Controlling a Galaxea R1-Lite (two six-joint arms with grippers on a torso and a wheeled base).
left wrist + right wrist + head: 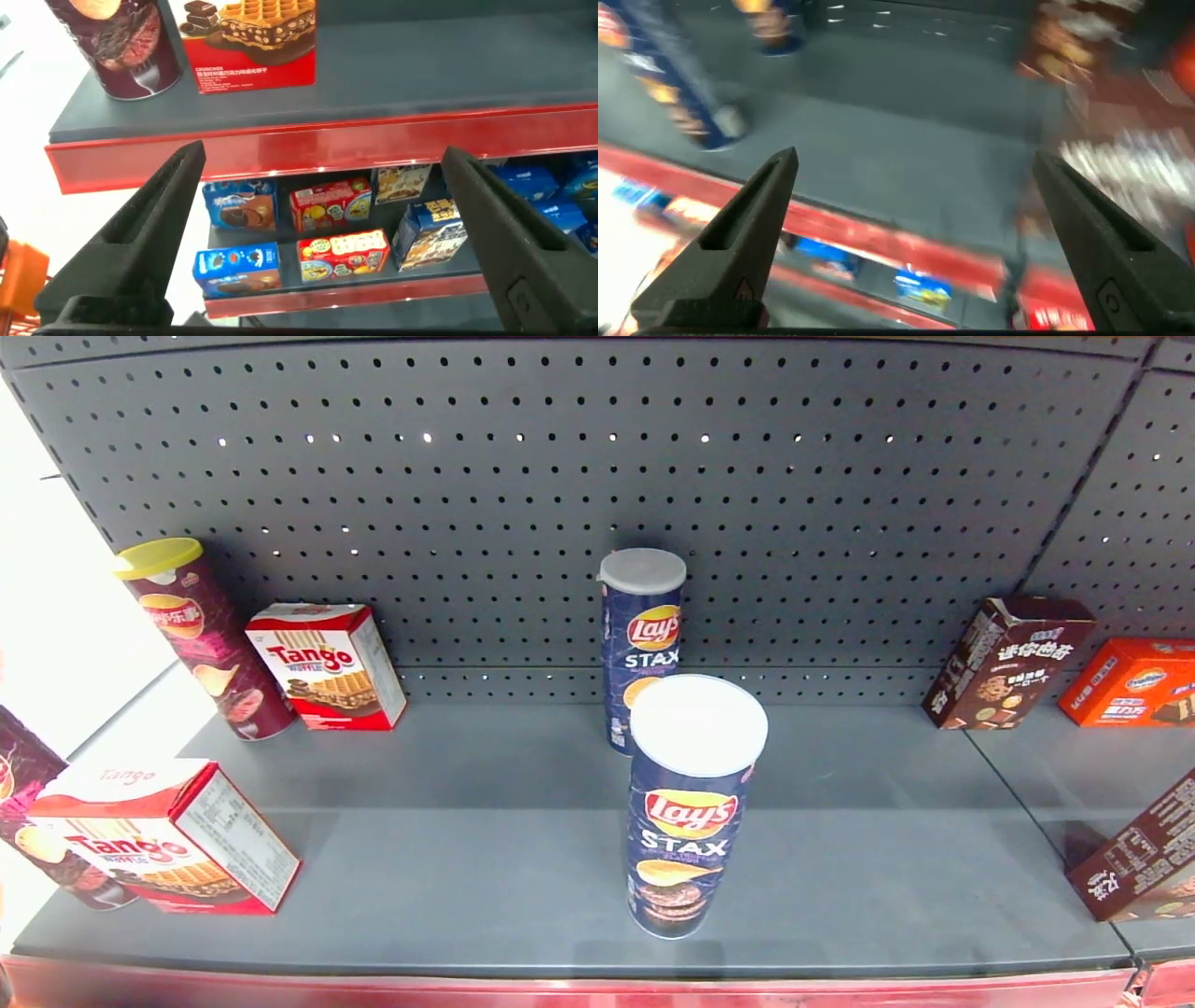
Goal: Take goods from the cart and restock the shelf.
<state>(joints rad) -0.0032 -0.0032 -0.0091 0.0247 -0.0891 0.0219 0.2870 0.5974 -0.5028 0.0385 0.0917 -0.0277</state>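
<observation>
the front chip can (691, 803) and back chip can (641, 644) line up on the shelf (467, 859), pictures facing shoppers. the left claw (322, 154) and right claw (917, 159) are open, empty.

cans (689, 831) (640, 653) (210, 644) (23, 784) 4 (2 blue, 2 maroon) | red boxes (331, 667) (159, 840) 2 | brown boxes (1008, 663) (1139, 859) 2 | orange box (1130, 683) 1

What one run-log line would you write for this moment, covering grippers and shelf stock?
left gripper: open, empty | right gripper: open, empty | shelf: front can and back can upright, centre | state: nothing held
</observation>
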